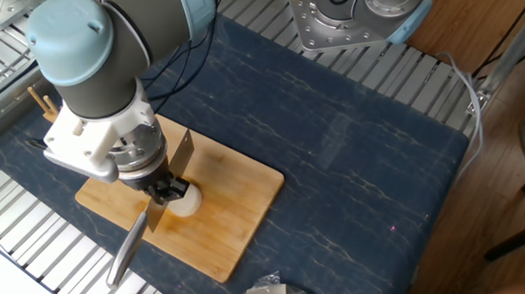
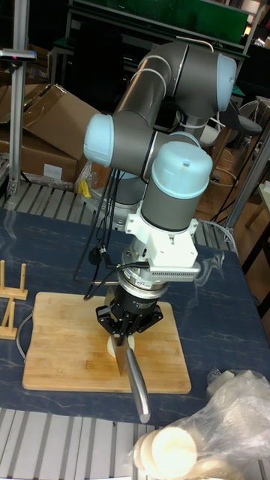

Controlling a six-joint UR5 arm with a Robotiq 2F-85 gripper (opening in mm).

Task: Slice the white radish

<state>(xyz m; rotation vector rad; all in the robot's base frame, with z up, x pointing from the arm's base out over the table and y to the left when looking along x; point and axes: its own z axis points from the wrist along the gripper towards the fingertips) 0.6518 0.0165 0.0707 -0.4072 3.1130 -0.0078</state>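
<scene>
The white radish (image 1: 185, 202) is a small cream-white round chunk lying on the wooden board (image 1: 238, 198); in the tall fixed view only a sliver of the white radish (image 2: 113, 346) shows beside the blade. My gripper (image 1: 167, 190) hangs right over it, shut on a knife (image 1: 181, 152) with a broad steel blade. The blade stands on edge and reaches down at the radish's left side. The knife's grey handle (image 1: 125, 247) sticks out toward the board's near edge. In the tall fixed view the gripper (image 2: 129, 322) holds the knife (image 2: 121, 355) upright over the wooden board (image 2: 67, 341).
A dark blue mat (image 1: 353, 151) covers the slatted metal table. A small wooden rack (image 1: 42, 102) stands at the board's far left. A plastic bag with pale round slices (image 2: 180, 442) lies at the near edge. A metal robot base (image 1: 355, 16) stands at the back.
</scene>
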